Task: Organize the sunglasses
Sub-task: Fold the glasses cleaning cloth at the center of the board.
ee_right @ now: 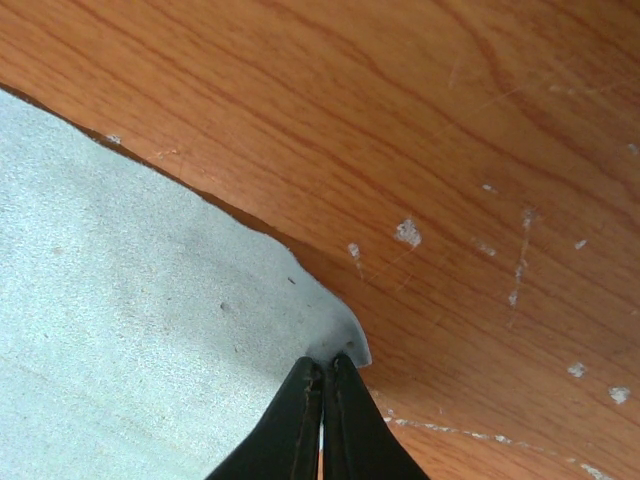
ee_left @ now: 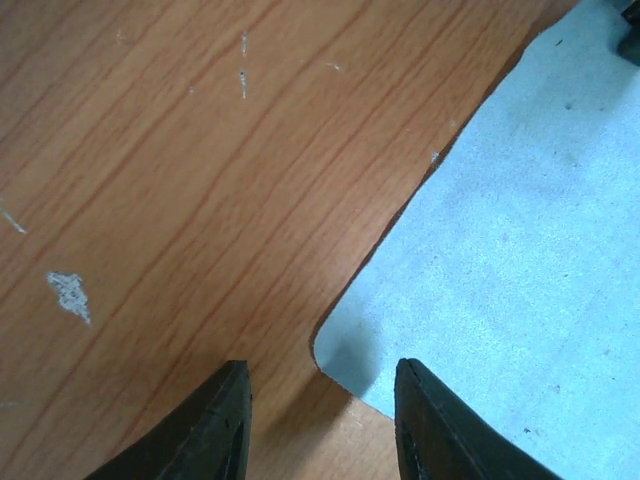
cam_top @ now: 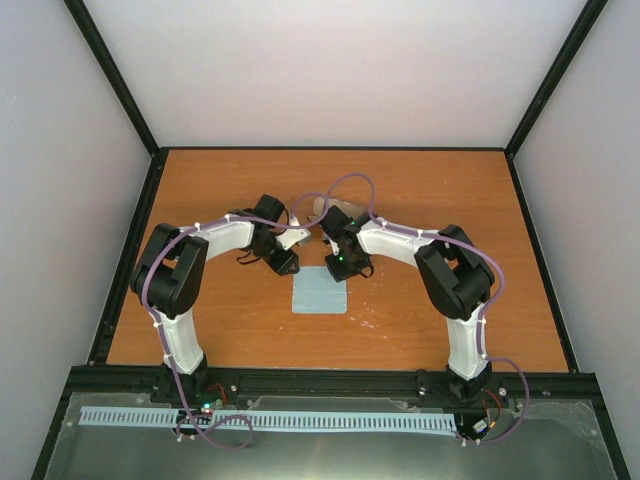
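Observation:
The sunglasses do not show in any view. A pale blue cloth (cam_top: 320, 292) lies flat on the wooden table (cam_top: 420, 200) between the two wrists. My right gripper (ee_right: 322, 375) is shut on one corner of the cloth (ee_right: 150, 330), and that corner is lifted slightly off the wood. My left gripper (ee_left: 320, 420) is open and low over another corner of the cloth (ee_left: 520, 250). One of its fingers (ee_left: 215, 425) is over bare wood and the other is over the cloth's edge. From above, the left gripper (cam_top: 285, 262) and the right gripper (cam_top: 345, 265) sit at the cloth's two far corners.
A brownish thing (cam_top: 338, 208) lies just behind the wrists, mostly hidden by the arms and a purple cable. Black frame rails (cam_top: 330, 150) border the table, with white walls behind. The wood shows pale scuff marks (ee_right: 407, 232).

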Available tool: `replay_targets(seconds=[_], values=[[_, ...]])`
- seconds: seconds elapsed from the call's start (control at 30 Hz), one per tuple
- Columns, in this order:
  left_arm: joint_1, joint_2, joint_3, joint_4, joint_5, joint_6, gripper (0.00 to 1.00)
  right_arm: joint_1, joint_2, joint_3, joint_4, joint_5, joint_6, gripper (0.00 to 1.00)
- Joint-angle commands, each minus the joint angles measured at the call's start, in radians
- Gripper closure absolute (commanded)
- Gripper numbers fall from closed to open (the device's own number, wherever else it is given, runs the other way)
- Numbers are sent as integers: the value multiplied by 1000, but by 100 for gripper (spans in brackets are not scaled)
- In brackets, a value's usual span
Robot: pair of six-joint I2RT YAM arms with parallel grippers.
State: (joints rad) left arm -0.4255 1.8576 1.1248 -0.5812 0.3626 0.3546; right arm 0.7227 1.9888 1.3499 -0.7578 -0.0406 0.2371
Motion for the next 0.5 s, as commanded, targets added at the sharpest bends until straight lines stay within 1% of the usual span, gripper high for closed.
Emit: replay_targets(seconds=[0.0,0.1,0.2,0.37,0.47], values=[[-18,6,-5,-25,7,35,59,9,29,5,8,11,13,97],[-26,6,-20,-14,8,30,61,9,29,1,11,6,14,97],[-37,14,-28,-8,11,23,67,9,25,-5,15,5,14,97],[-54,17,-36,-8,41,5,85,9,18,-15,21,8,18,97],[-56,16,-42,-7,33,6,97,9,10,-24,26,14,22,97]])
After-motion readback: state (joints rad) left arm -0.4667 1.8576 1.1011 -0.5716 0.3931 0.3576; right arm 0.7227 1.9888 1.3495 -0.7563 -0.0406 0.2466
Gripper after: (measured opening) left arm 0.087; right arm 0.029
